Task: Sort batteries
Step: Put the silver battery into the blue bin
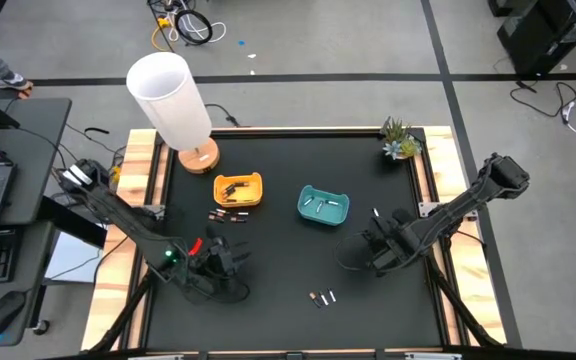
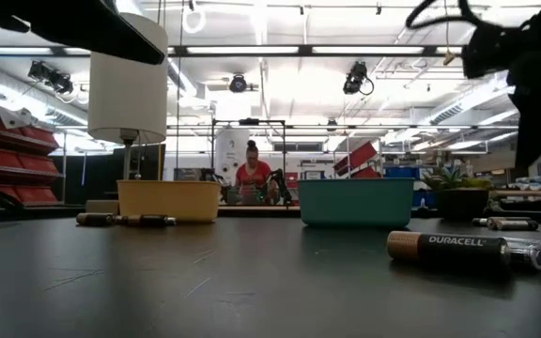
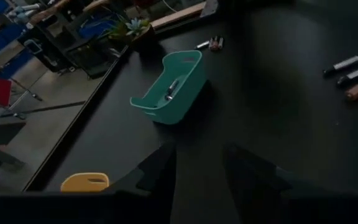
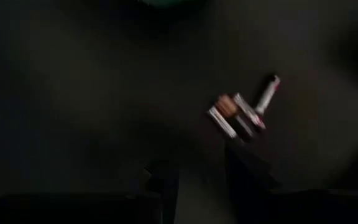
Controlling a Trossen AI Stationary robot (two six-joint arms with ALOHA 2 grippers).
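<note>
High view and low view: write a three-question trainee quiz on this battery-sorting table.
1. True or false: the teal tray is empty.
2. The lamp stands nearest which? A) yellow tray B) teal tray C) plant
3. Fill in: in the low view, the nearest battery reads ____.
Key: 1 false; 2 A; 3 Duracell.

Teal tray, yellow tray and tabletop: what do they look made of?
Teal tray: likely moulded plastic, matte; thin uniform walls with a cut-out handle slot, seen in the left wrist view. Yellow tray: same build, probably plastic too. Tabletop: smooth black sheet with a faint sheen and light scuffs in the low view; possibly laminate or a mat, hard to say.
</note>
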